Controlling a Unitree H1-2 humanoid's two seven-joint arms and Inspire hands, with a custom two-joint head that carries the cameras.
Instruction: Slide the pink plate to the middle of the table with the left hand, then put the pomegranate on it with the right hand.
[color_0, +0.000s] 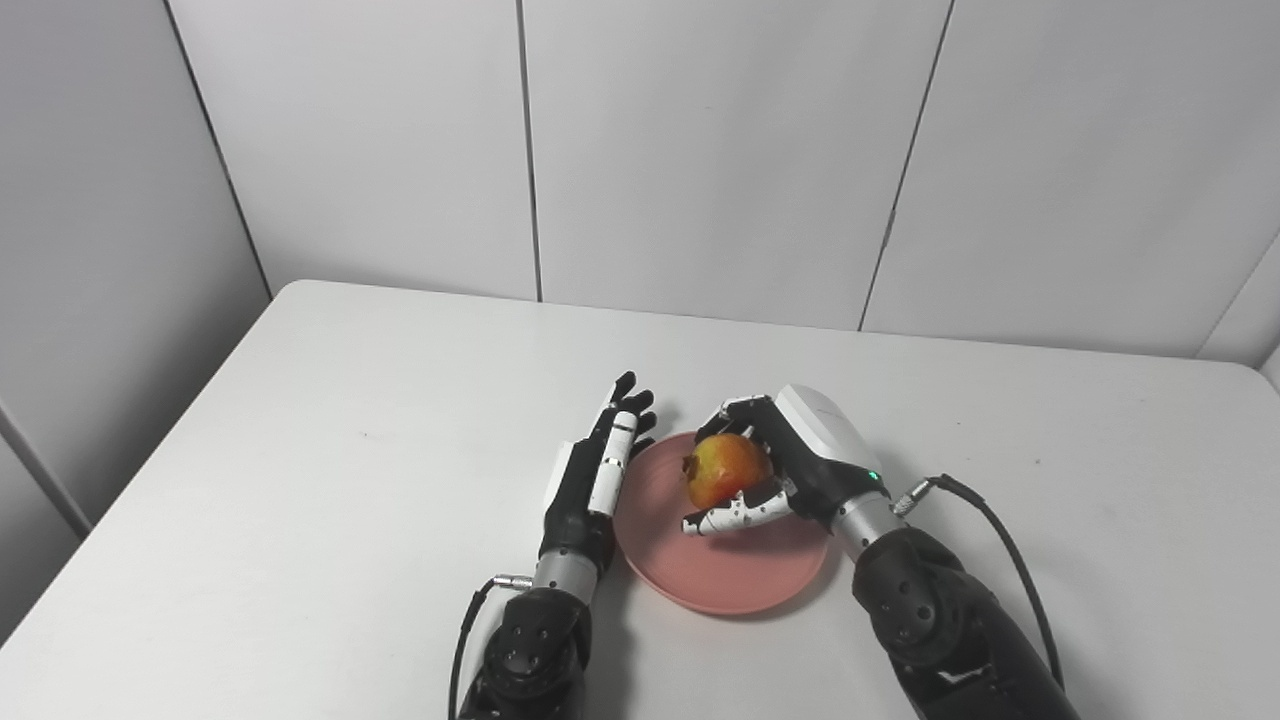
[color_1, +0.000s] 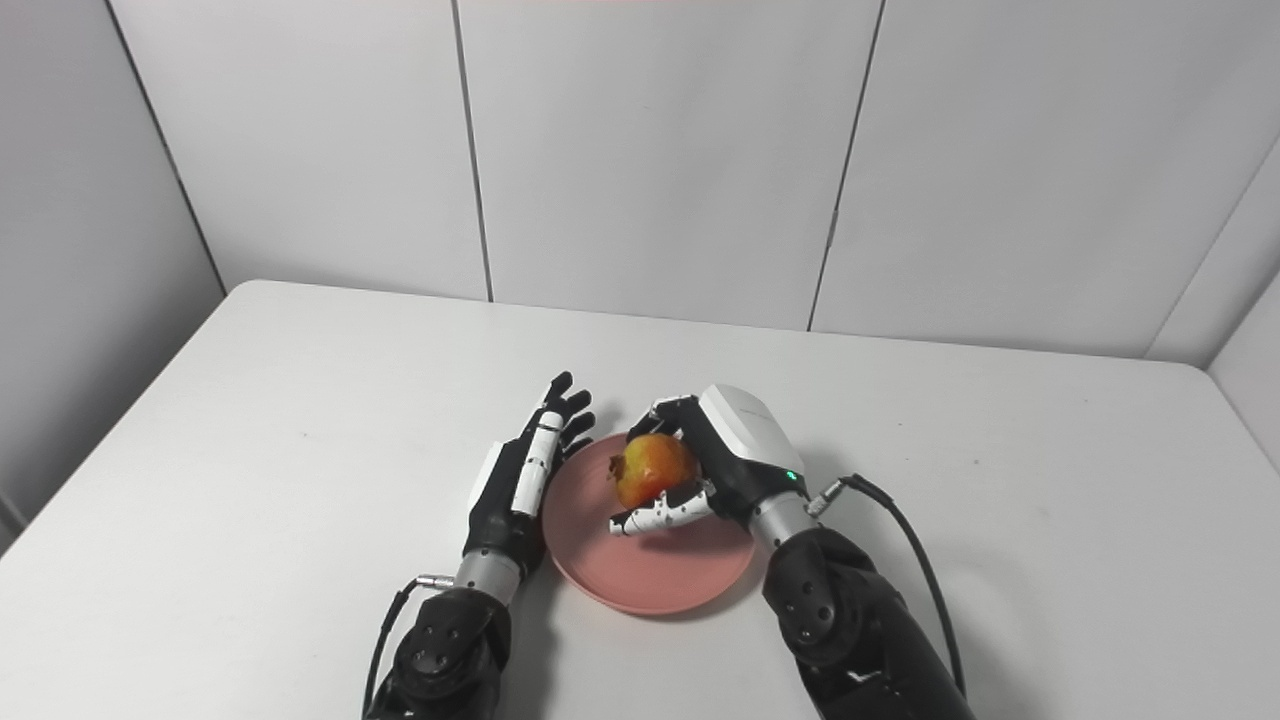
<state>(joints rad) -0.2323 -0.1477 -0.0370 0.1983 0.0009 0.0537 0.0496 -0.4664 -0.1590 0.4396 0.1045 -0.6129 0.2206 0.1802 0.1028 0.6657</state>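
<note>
Pale grey wall panels (color_0: 700, 150) close the room behind and to both sides of a white bench (color_0: 300, 480), whose bare top runs wide to the left of the left hand, to the right of the right hand, and on towards the far edge. The pink plate (color_0: 700, 580) lies flat near the front middle, between the two hands. The left hand (color_0: 595, 480) stands on edge just beside the plate's left rim, fingers straight and pointing away, holding nothing. The right hand (color_0: 790, 460) is wrapped round the pomegranate (color_0: 727, 468) above the plate's far half. The fruit is roundish, its crown end pointing left.
</note>
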